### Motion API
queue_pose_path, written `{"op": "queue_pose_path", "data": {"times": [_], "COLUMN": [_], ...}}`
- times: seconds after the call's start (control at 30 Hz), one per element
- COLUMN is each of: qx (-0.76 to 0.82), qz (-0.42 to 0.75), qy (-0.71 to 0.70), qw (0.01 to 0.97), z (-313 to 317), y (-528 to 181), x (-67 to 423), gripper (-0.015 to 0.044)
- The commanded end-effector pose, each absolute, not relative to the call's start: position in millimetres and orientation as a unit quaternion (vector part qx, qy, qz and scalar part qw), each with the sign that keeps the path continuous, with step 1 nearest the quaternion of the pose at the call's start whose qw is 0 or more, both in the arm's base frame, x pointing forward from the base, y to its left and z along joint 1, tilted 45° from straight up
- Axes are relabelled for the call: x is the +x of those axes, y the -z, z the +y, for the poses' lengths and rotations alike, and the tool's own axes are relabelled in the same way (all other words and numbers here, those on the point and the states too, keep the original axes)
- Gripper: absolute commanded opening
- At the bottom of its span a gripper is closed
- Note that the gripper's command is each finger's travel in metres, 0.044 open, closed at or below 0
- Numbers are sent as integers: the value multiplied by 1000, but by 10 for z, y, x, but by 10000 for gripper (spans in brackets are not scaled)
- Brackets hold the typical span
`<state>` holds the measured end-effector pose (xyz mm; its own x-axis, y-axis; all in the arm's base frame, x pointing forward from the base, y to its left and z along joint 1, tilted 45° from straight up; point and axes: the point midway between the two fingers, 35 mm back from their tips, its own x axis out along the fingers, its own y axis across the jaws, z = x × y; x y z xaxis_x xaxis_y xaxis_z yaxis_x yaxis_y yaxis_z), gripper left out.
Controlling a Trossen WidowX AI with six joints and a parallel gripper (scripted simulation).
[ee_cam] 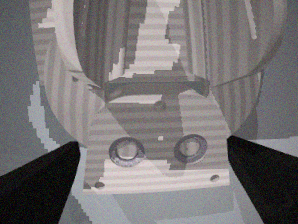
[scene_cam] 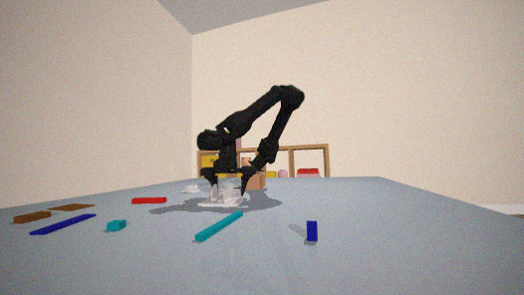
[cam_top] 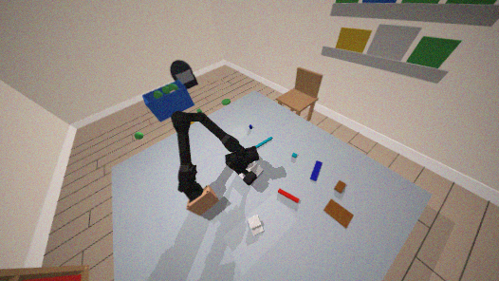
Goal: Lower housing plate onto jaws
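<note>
- Between the fingers of the gripper (cam_top: pixel 249 177) (scene_cam: pixel 229 183) (ee_cam: pixel 154 145), spread wide and gripping nothing, we see the housing plate (ee_cam: pixel 156 120), apparently seated over both stubs.
- We judge release in hand; next, we should withdraw straight up, brushing neither plate edge.
</note>
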<state>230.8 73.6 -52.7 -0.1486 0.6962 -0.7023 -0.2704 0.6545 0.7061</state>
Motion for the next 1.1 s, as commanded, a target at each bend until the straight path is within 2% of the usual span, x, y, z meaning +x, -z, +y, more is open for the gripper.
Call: {"op": "queue_pose_path", "data": {"times": [0.0, 0.2, 0.43, 0.67, 1.07], "qx": [160, 160, 162, 160, 160], "qz": [653, 654, 652, 655, 655], "qy": [-380, -380, -378, -379, -379], "qw": [635, 634, 637, 634, 633], "z": [611, 221, 247, -177, -187], "y": [421, 24, 64, -367, -380], "x": [2364, 2427, 2431, 2117, 2106], "gripper": [440, 440, 440, 440, 440]}}
